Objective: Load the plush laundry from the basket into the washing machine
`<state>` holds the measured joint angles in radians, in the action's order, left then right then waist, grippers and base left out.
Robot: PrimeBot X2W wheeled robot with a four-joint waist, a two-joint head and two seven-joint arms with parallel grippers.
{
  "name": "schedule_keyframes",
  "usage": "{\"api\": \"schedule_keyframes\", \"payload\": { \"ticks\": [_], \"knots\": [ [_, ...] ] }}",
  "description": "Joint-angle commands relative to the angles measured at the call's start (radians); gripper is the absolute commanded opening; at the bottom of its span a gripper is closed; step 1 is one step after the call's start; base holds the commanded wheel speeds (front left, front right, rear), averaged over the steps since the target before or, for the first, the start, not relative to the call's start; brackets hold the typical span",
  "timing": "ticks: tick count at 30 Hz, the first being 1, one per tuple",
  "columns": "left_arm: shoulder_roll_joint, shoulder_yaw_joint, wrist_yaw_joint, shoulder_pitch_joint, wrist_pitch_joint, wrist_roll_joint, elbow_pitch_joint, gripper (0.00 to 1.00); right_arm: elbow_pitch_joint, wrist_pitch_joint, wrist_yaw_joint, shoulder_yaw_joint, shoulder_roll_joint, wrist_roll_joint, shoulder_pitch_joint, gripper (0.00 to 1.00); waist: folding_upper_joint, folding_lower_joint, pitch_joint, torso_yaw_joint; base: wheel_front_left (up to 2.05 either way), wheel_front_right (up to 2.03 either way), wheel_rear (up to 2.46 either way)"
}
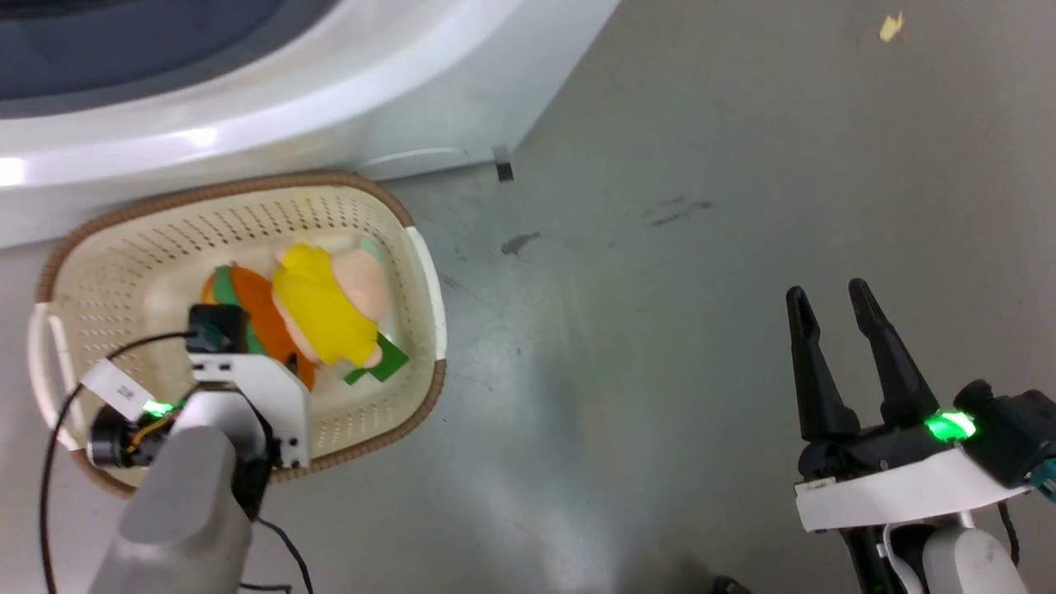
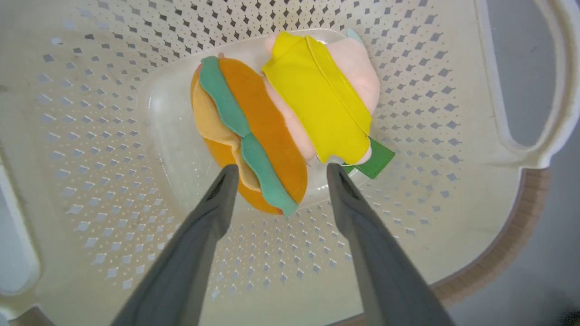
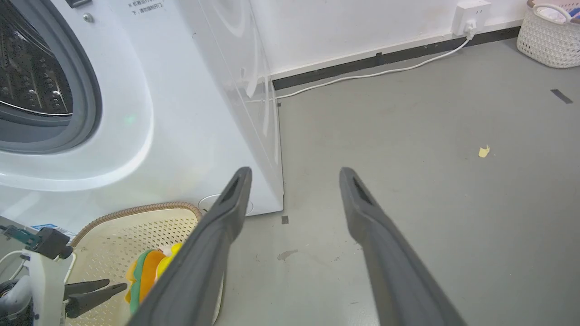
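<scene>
Ok so your L gripper (image 2: 282, 167) is down over the basket (image 2: 90, 136), fingers spread wide apart, nothing clamped btw them. The orange burger plush (image 2: 267, 131) w/ the green stripe lies right ahead of the tips, its near end in the gap btw the two fingers in the L wrist cam. Can't tell if either tip actually touches it, looks just short. The yellow-and-pink plush (image 2: 321, 104) is pressed against the burger's side, just past the tip on the right of that cam, and its green bit (image 2: 378, 158) pokes out beside that same tip. Both toys lie on the basket's bottom.

Your R gripper (image 1: 827, 289) is well apart from all that, over bare grey floor (image 1: 660, 330), fingers also spread and empty. The washing machine (image 3: 181, 113) stands ahead and to the left of its fingers in the R wrist cam, w/ the steel drum (image 3: 27, 68) showing. The basket sits right at the machine's foot.
</scene>
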<state>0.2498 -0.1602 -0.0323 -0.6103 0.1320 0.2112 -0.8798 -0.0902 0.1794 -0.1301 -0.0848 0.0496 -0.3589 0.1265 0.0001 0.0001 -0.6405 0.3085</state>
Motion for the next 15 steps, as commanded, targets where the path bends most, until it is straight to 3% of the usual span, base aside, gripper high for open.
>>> {"api": "schedule_keyframes", "payload": {
  "ticks": [1,15],
  "knots": [
    [0.014,-0.002,-0.004,-0.032,0.005,0.012,-0.027,1.0,-0.007,0.009,0.0,-0.006,0.0,-0.017,0.02,1.0,-0.0001,-0.0001,-0.028,0.017,0.0,0.0,0.0],
    [0.068,-0.031,-0.036,-0.159,-0.018,0.057,-0.143,1.0,-0.025,0.038,0.0,-0.021,0.001,-0.084,0.04,1.0,-0.0001,-0.0001,-0.163,0.055,0.0,0.0,0.0]
  ]
}}
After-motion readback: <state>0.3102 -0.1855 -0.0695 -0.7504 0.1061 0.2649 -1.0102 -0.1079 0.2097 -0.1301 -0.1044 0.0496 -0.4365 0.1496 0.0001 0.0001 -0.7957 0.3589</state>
